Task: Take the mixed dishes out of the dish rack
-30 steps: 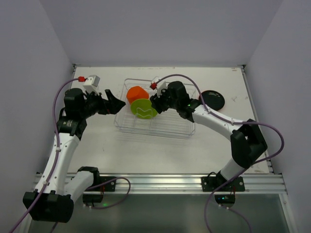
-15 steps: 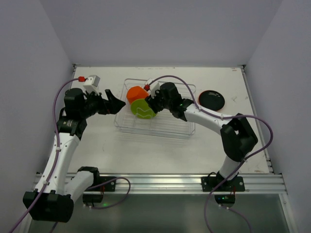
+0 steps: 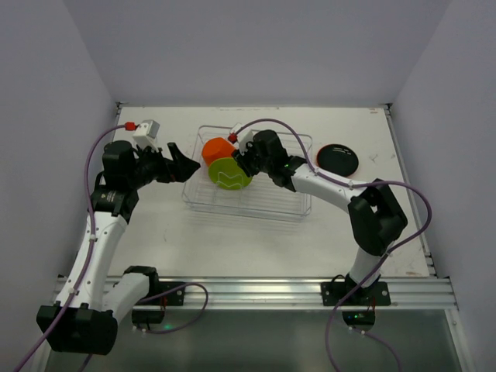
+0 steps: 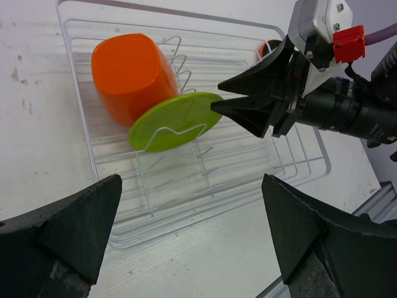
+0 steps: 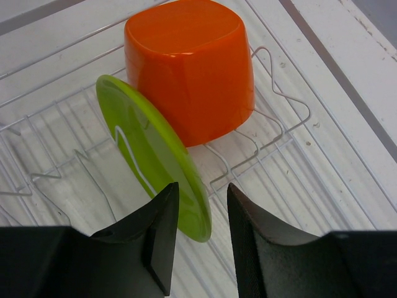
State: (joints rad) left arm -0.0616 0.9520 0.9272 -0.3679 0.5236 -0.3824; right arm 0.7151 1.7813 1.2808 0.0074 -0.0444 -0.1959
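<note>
The dish rack (image 3: 248, 208) is a clear tray with wire dividers in the middle of the table. In it a lime-green plate (image 3: 229, 173) stands on edge, leaning against an overturned orange cup (image 3: 218, 149). My right gripper (image 3: 242, 164) reaches into the rack from the right. In the right wrist view its jaws (image 5: 201, 189) straddle the near rim of the green plate (image 5: 149, 149); they are narrow, with a gap left on the right side. The orange cup (image 5: 189, 68) lies just beyond. My left gripper (image 3: 186, 161) hovers wide open at the rack's left end, holding nothing.
A black plate (image 3: 339, 159) lies flat on the table to the right of the rack. The left wrist view shows the rack's near corner (image 4: 93, 161) below my left gripper (image 4: 191, 180), and my right gripper (image 4: 217, 99) at the green plate (image 4: 177, 121).
My right gripper has moved left along the rack onto the green plate's rim and its jaws have narrowed. The left arm has not moved.
</note>
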